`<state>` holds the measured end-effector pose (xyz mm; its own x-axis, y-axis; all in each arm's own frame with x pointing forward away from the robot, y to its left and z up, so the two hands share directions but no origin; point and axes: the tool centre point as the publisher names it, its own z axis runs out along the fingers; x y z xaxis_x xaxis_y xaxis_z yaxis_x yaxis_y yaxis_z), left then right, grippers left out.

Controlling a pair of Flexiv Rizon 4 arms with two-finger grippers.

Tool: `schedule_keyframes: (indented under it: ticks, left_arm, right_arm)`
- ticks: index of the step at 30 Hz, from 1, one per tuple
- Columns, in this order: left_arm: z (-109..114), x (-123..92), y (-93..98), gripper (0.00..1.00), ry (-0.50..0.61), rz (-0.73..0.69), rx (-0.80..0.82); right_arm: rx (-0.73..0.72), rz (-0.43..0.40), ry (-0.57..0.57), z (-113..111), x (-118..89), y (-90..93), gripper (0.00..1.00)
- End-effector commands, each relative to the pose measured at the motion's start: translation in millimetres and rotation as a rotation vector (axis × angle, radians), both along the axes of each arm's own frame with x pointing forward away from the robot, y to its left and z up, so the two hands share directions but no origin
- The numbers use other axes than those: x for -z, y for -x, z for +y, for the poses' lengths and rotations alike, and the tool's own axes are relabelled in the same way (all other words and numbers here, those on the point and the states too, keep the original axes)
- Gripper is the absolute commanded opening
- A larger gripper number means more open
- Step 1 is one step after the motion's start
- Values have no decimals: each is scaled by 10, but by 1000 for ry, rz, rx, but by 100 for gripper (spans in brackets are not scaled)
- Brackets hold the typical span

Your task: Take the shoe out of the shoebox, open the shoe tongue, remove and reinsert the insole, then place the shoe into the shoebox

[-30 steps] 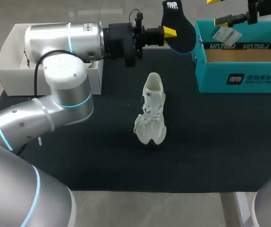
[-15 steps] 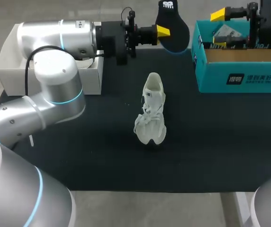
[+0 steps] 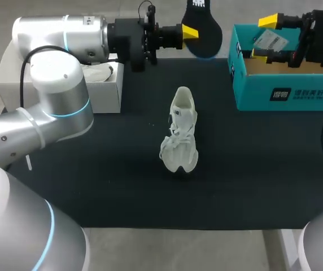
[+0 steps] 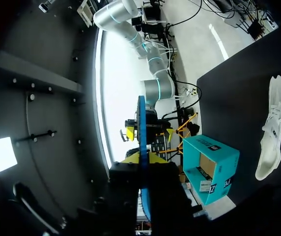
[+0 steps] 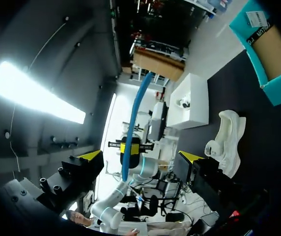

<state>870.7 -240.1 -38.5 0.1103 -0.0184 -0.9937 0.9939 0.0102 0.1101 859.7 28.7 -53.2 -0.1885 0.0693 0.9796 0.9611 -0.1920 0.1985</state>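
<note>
Shoe point(image 3: 180, 132) is white, laced, with dark marking.

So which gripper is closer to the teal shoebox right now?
Right. The right gripper hangs over the left end of the teal shoebox, fingers open. The left gripper is off to the box's left, outside its wall, holding the insole.

I see the black mat point(image 3: 252, 169) evenly lit from overhead, while both wrist views are dim with blown-out glare patches.
</note>
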Motion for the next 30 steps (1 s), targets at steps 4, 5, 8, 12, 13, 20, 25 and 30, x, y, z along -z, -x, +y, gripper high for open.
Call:
schedule_keyframes:
  ticks: [4, 5, 8, 12, 13, 20, 25, 30]
  left_arm:
    - [13, 49, 15, 0, 1, 5, -3]
    - [14, 53, 14, 0, -1, 10, -1]
    - [19, 61, 17, 0, -24, 0, 11]
    - [19, 61, 17, 0, -24, 0, 11]
    - [19, 61, 17, 0, -24, 0, 11]
    - [19, 61, 17, 0, -24, 0, 11]
    - [19, 61, 17, 0, -24, 0, 11]
    - [19, -40, -9, 0, -64, 214, -20]
  right_arm:
    - [-41, 47, 64, 46, -14, -58, 100]
    - [-41, 47, 64, 46, -14, -58, 100]
    - [-41, 47, 64, 46, -14, -58, 100]
    - [-41, 47, 64, 46, -14, -58, 100]
    - [-41, 47, 64, 46, -14, -58, 100]
    - [-41, 47, 64, 46, -14, -58, 100]
    - [-41, 47, 64, 46, -14, -58, 100]
    - [-41, 47, 64, 46, -14, -58, 100]
